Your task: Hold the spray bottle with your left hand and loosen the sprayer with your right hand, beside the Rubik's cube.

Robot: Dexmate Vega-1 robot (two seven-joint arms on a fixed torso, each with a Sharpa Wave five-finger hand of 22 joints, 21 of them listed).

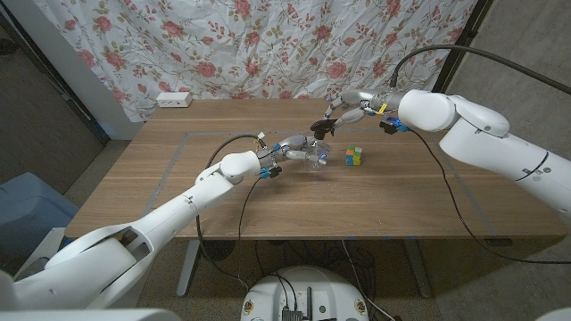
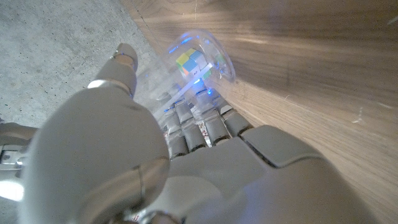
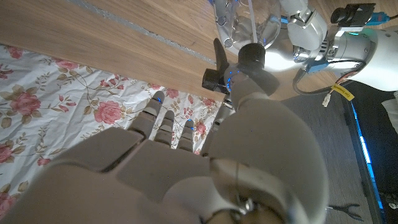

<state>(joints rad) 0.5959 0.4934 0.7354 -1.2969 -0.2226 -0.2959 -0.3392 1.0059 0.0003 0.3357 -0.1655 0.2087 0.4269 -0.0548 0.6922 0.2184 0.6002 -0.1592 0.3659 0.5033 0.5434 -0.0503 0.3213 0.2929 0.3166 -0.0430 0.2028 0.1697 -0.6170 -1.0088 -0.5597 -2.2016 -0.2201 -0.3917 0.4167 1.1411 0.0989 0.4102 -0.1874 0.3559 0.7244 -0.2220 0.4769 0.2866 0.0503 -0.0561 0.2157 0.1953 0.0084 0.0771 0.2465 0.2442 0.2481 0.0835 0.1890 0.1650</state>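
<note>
The clear spray bottle stands near the middle of the table, and my left hand grips its body from the left. In the left wrist view my fingers wrap the clear bottle, and the Rubik's cube shows through it. My right hand reaches in from the right to the black sprayer on top of the bottle. The right wrist view shows the black sprayer at my fingertips, on the bottle neck. The Rubik's cube lies just right of the bottle.
A white power strip lies at the table's far left corner in front of a floral curtain. Black cables trail from both arms over the wooden table.
</note>
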